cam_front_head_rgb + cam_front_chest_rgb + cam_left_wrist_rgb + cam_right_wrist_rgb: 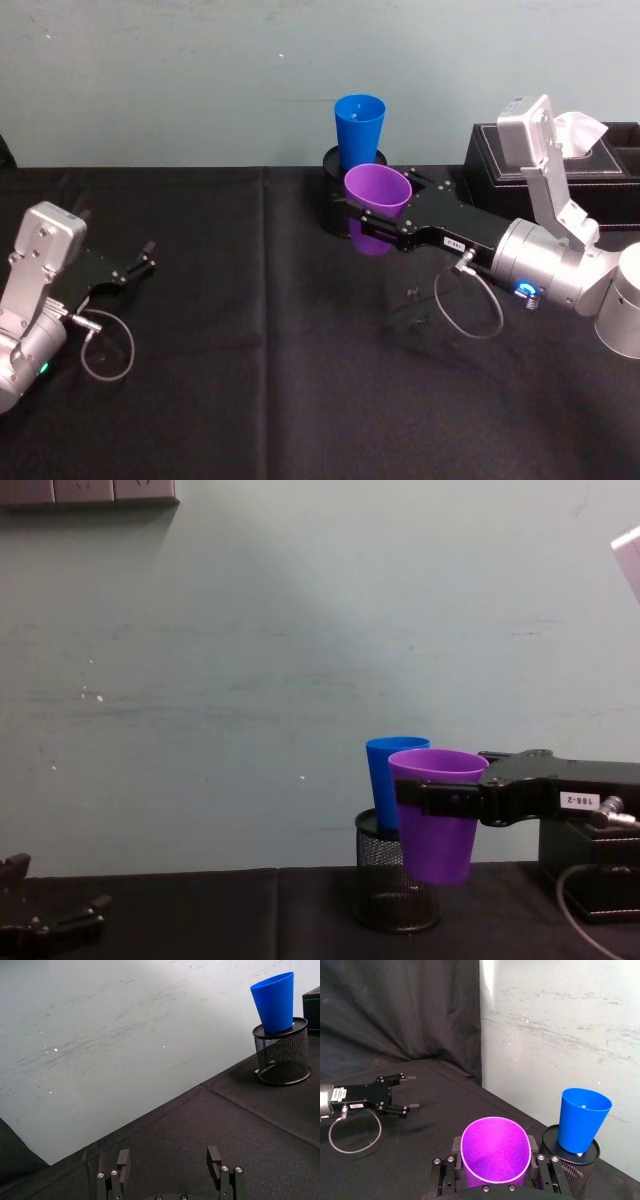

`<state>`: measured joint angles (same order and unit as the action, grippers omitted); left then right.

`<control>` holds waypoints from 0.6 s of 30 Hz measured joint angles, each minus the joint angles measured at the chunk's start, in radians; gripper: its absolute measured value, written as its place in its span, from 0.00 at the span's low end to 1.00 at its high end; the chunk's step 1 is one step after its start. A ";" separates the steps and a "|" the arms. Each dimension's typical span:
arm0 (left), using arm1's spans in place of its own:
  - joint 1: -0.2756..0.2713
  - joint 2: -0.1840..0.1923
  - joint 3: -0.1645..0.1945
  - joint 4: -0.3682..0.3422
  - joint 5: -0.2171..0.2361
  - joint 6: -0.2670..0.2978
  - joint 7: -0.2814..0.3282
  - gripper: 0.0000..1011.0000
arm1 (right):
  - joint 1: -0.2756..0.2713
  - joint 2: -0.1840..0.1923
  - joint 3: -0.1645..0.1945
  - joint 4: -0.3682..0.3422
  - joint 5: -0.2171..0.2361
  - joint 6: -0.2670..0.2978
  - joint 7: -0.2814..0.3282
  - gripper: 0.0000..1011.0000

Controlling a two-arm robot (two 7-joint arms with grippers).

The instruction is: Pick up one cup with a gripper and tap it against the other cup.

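Note:
My right gripper (385,222) (432,798) (495,1165) is shut on the purple cup (377,196) (440,815) (495,1149), holding it upright above the table. Just behind it, the blue cup (359,128) (388,792) (581,1118) (274,1002) stands upright on an upturned black mesh pen holder (335,205) (385,885) (572,1162) (281,1050). In the chest view the two cups overlap; I cannot tell whether they touch. My left gripper (140,262) (171,1165) (409,1092) rests open at the table's left side, far from both cups, with nothing between its fingers.
A black tissue box (590,160) with a white tissue sticking up sits at the back right, behind my right arm. The table wears a black cloth (280,380), and a pale wall rises right behind the cups.

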<state>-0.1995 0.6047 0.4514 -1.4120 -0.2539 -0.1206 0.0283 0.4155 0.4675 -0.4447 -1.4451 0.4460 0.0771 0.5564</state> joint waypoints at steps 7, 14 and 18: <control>0.000 0.000 0.000 0.000 0.000 0.000 0.000 0.99 | 0.000 0.000 0.000 0.000 0.000 0.000 0.000 0.73; 0.000 0.000 0.000 0.000 0.000 0.000 0.000 0.99 | 0.000 0.000 0.000 0.000 0.000 0.000 0.000 0.73; 0.000 0.000 0.000 0.000 0.000 0.000 0.000 0.99 | 0.000 0.000 0.000 0.000 0.000 0.000 0.000 0.73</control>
<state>-0.1995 0.6047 0.4514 -1.4120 -0.2539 -0.1205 0.0283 0.4155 0.4675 -0.4447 -1.4451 0.4461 0.0771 0.5563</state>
